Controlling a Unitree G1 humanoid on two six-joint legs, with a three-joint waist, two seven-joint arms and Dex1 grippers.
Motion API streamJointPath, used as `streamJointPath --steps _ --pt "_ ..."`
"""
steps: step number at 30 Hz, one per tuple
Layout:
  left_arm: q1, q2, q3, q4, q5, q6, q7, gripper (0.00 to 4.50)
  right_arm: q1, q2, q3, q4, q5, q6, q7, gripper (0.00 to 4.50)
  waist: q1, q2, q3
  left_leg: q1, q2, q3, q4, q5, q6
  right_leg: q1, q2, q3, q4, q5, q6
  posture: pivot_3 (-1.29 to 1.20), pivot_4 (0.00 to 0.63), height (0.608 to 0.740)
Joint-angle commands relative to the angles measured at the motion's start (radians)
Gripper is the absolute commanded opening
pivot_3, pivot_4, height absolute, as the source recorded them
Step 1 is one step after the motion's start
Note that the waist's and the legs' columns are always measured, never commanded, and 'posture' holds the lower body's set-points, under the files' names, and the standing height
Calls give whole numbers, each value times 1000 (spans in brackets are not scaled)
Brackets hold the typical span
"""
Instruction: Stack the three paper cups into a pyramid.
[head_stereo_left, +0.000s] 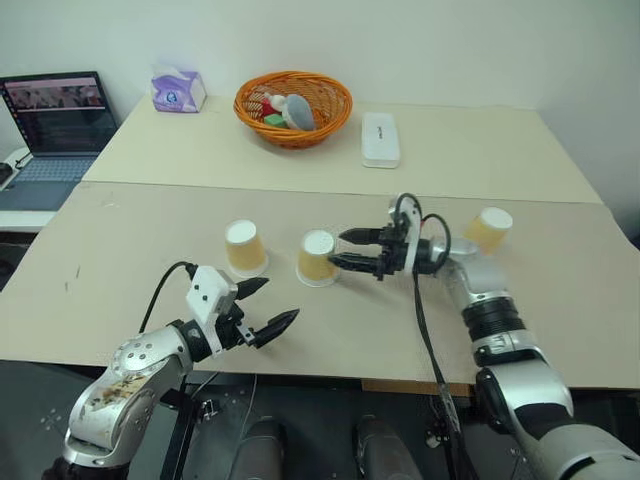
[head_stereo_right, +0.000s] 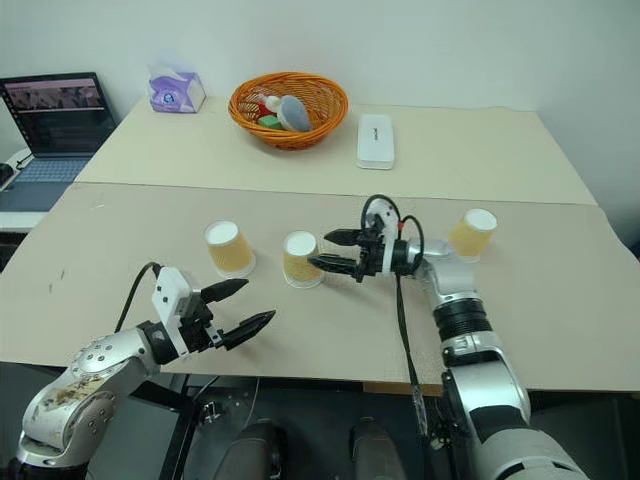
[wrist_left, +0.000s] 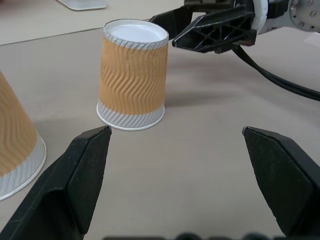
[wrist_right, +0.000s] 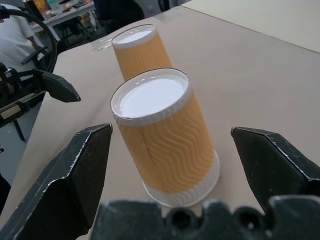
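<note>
No brand, label or other writing can be read on anything here.

The tan table (head_stereo_left: 560, 300) carries all three paper cups, each upside down with its white base up, wavy-ribbed orange sides and a white band at the rim. A second, paler table (head_stereo_left: 470, 140) behind it holds an orange wicker basket (head_stereo_left: 293, 107) with small items inside, a white case (head_stereo_left: 380, 138) and a purple tissue pack (head_stereo_left: 177, 88). An open laptop (head_stereo_left: 55, 125) sits on a desk at the far left.

The middle cup (head_stereo_left: 317, 257) stands near the table's centre, with the left cup (head_stereo_left: 245, 248) close beside it but apart. The right cup (head_stereo_left: 488, 229) stands well apart, beyond the right arm.

The right gripper (head_stereo_left: 343, 250) points level at the middle cup, its black fingers spread wide and just short of the cup's side, not touching. The left gripper (head_stereo_left: 268, 305) hangs near the table's front edge, its fingers also spread, gripping nothing.
</note>
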Motion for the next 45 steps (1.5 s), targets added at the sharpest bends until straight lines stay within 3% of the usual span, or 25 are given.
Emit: streamJointPath --steps 1,6,12,16,20,27,33,45 --pt "-35 -2 -19 14 -5 -19 -35 4500 48 -77 -80 -152 76 72 5 4454 0 0 0 0 0 0 0 0 0 0 0 0 0 0 0 0 150 675" --pt "-68 0 -52 48 -5 -23 -80 4500 177 -181 -153 -371 143 163 -30 4454 -1 0 0 -1 0 0 0 0 0 0 0 0 0 0 0 0 150 675" --pt "-133 -1 -91 110 20 -46 -136 4500 381 -265 -348 -592 166 172 -196 4454 -1 0 0 0 0 0 0 0 0 0 0 0 0 0 0 0 150 675" --pt "-173 -5 -93 144 16 -44 -158 4500 477 -275 -467 -628 137 139 -326 4454 -1 0 0 0 0 0 0 0 0 0 0 0 0 0 0 0 150 675" --pt "-195 -7 -114 174 32 -59 -188 4500 536 -275 -491 -574 71 54 -398 4454 -4 0 0 0 0 0 0 0 0 0 1 1 -1 0 0 0 150 675" --pt "-224 -17 -123 204 45 -65 -214 4500 521 -288 -475 -476 34 -33 -438 4454 -3 0 0 0 0 1 0 0 0 1 1 1 0 0 0 0 150 675" --pt "-221 -16 -117 201 47 -69 -216 4500 398 -305 -437 -225 -47 -163 -486 4454 -3 0 0 1 0 1 0 0 0 1 1 2 0 0 0 0 150 675" --pt "-182 -17 -98 164 45 -67 -182 4500 287 -313 -398 -27 -56 -245 -445 4454 -3 0 0 0 0 1 0 0 0 0 1 2 0 0 0 0 150 675"
